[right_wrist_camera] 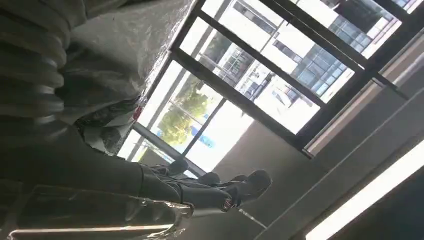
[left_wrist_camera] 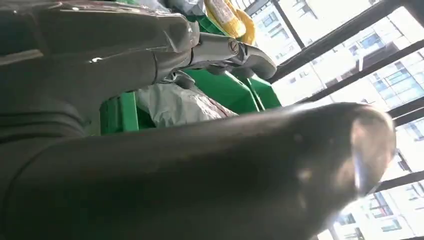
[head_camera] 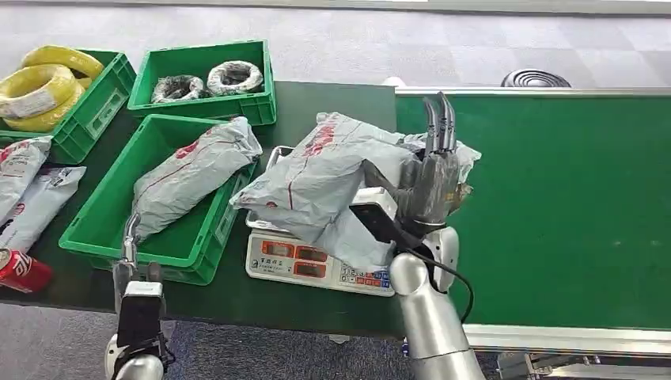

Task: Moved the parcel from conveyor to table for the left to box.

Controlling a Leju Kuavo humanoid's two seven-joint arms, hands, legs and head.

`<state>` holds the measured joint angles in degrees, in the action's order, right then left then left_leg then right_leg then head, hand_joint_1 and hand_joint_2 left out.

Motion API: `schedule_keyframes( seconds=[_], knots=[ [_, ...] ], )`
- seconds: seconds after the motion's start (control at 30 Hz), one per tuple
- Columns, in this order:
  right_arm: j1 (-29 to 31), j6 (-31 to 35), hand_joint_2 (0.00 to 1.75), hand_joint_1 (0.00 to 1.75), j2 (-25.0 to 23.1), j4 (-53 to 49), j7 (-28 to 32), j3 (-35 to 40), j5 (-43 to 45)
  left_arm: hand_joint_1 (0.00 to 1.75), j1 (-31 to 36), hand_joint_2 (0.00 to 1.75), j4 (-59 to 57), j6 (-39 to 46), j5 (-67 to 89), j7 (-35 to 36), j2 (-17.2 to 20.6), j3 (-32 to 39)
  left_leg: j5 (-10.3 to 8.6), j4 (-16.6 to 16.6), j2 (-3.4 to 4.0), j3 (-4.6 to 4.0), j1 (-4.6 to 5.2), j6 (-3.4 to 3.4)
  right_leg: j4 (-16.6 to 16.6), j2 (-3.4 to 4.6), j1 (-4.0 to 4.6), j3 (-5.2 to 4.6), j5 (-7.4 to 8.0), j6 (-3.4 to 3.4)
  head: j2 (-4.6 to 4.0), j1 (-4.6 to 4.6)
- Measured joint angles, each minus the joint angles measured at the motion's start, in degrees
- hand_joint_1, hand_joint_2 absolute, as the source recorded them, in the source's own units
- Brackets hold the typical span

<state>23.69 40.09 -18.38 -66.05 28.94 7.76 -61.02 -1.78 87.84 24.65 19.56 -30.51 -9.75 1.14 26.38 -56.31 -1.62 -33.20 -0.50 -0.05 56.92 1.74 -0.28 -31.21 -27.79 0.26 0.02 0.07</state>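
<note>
The crumpled grey plastic mailer parcel with red printing [head_camera: 320,178] is lying on the white electronic scale with orange display windows [head_camera: 316,265], which is sitting on the dark green table [head_camera: 332,107] just beside the green conveyor belt [head_camera: 554,206]. The red print on the bag is too creased to read, and the scale's small characters are too fine to make out.

My right hand [head_camera: 431,178] is pressing against the parcel's right end, fingers pointing straight up and away from me — whether my thumb is actually gripping the bag I cannot tell. My left hand [head_camera: 130,245] is hanging low at the table's near edge, fingers apart and holding nothing, its tip just beside the near rim of the large green plastic crate [head_camera: 103,226].

That crate is holding another grey mailer bag [head_camera: 194,170]. Behind it, a smaller green crate [head_camera: 237,107] is carrying two grey wire coils — and the far-left green crate [head_camera: 103,99] is holding yellow cable coils [head_camera: 39,87]. Two white-and-grey mailers [head_camera: 28,190] and a red drinks can [head_camera: 24,271] are lying at the left.
</note>
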Motion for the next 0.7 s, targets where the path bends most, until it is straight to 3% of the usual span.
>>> schedule_keyframes(
  seconds=[0.13, 0.27, 0.7],
  knots=[
    [-2.75, 0.00, 1.75, 0.00, 0.94, -2.58, -1.77, 1.68, 3.81, 0.00, -1.02, 0.00, 0.96, 0.22, 0.00, 0.04, 0.02, 0.22, 0.02, 0.00, -0.01, -0.01, 0.00, 0.00, 0.00, 0.00, 0.00, 0.00, -0.01, 0.00, 0.00, 0.02],
    [-3.95, -1.90, 1.75, 0.00, 2.93, -2.97, -10.84, 2.88, 4.79, 0.00, -2.28, 0.00, 2.42, 1.05, -0.02, 0.04, 0.04, 0.37, 0.03, 0.00, -0.02, -0.03, 0.01, 0.00, -0.02, 0.00, -0.01, -0.01, -0.02, -0.01, 0.00, 0.02],
    [-5.27, -3.24, 1.75, 0.00, 4.98, -3.06, -12.09, 3.61, 6.45, 0.00, -3.06, 0.00, 4.02, 1.18, -0.11, 0.04, 0.02, 0.55, 0.03, 0.00, -0.01, -0.01, 0.00, 0.00, -0.01, -0.01, 0.00, -0.01, -0.02, -0.01, 0.00, 0.02]
  ],
)
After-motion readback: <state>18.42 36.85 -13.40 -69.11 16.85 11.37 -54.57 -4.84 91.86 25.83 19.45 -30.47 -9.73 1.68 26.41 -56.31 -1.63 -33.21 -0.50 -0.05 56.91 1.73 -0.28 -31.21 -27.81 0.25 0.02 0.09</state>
